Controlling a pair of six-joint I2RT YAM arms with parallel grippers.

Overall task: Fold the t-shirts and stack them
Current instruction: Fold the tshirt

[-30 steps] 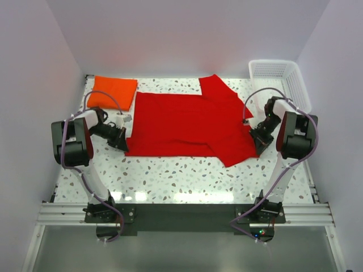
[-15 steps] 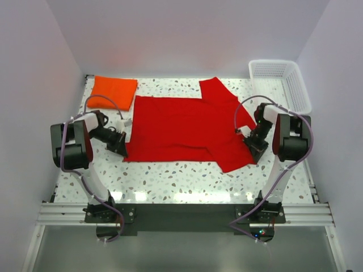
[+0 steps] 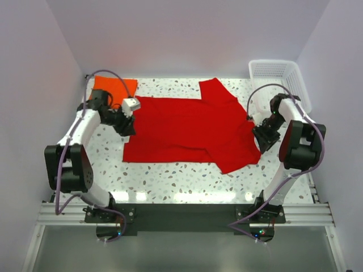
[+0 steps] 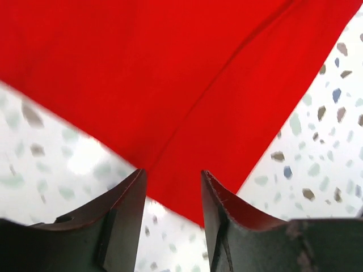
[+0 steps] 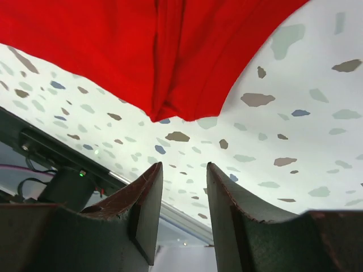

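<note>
Left gripper [image 3: 127,123] at 9 o'clock and right gripper [image 3: 264,138] at 3 o'clock now part their jaws, having released the red shirt [image 3: 187,127], spread for folding.

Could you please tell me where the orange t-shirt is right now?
In the top view, the orange t-shirt lies at the far left corner of the table, left of the red t-shirt, with the left gripper just in front of it.
</note>
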